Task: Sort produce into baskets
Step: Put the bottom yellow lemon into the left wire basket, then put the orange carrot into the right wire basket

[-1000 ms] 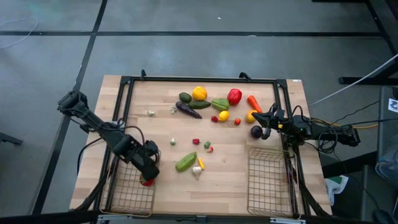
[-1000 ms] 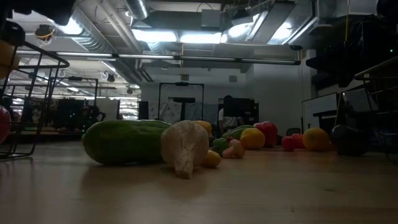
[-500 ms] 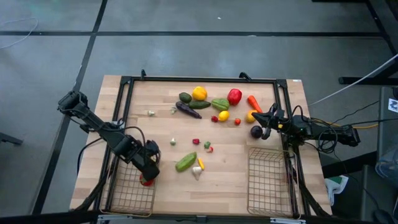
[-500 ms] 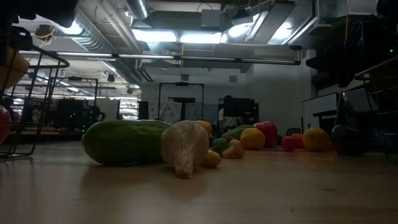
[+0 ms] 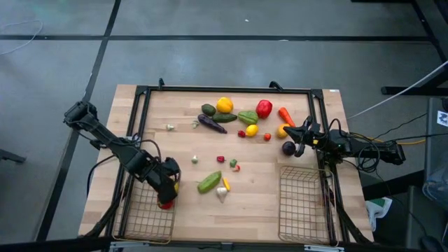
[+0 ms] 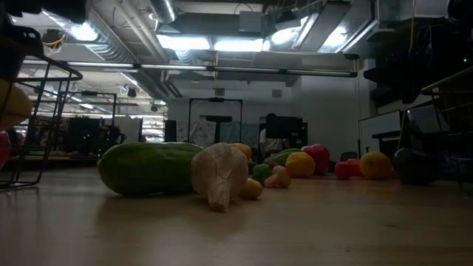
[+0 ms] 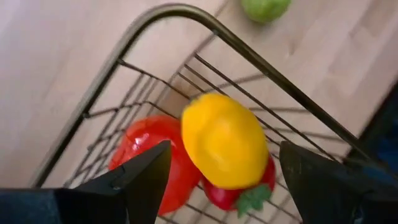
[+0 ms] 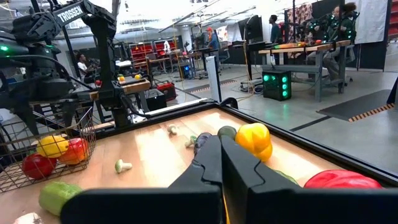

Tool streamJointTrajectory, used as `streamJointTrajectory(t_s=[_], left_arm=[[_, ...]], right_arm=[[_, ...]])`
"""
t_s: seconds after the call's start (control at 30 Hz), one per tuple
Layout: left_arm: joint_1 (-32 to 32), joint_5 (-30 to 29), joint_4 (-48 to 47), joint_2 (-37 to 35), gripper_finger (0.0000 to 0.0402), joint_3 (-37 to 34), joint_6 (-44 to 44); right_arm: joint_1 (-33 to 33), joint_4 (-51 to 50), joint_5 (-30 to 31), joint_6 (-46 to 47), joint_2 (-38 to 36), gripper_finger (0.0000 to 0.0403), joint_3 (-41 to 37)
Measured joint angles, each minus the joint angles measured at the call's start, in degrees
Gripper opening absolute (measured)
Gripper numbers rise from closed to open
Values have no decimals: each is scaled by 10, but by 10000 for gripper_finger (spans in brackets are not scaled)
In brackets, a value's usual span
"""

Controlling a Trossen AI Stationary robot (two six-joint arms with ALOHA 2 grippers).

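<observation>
Bench (image 5: 252, 203) carries two wire baskets: the left basket (image 5: 143, 218) under the left hand (image 5: 166, 190), the right basket (image 5: 302, 210) empty. Left hand's fingers stand spread apart, a yellow fruit (image 7: 225, 140) loose between them above two red pieces (image 7: 149, 158), apparently dropping in. Right hand (image 5: 299, 138), closed and empty, waits beside the remaining produce (image 5: 238, 115); nothing obstructs.

Over the left basket (image 5: 143, 219), the left gripper (image 7: 225, 169) has spread its fingers wider than a second ago, and the yellow lemon (image 7: 224, 140) now sits clear between them, above the red pieces (two, by the left wrist view). At the low view's left edge, the lemon (image 6: 11, 106) hangs lower.
</observation>
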Motion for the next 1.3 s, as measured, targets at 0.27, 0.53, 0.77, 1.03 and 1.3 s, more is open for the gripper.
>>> streamJointTrajectory(t_s=[0.27,0.53,0.77,1.03,1.3], left_arm=[[0,12,1,-68,292,0,5],[14,4,6,-137,292,1,-2],[37,-64,52,-153,292,1,48],[85,-74,139,-153,292,1,123],[130,-75,156,-152,292,1,164]], right_arm=[[0,0,0,0,0,1,0],[0,0,0,0,0,1,0],[0,1,13,-2,0,1,0],[0,7,7,0,0,1,0],[0,29,-23,65,0,1,0]])
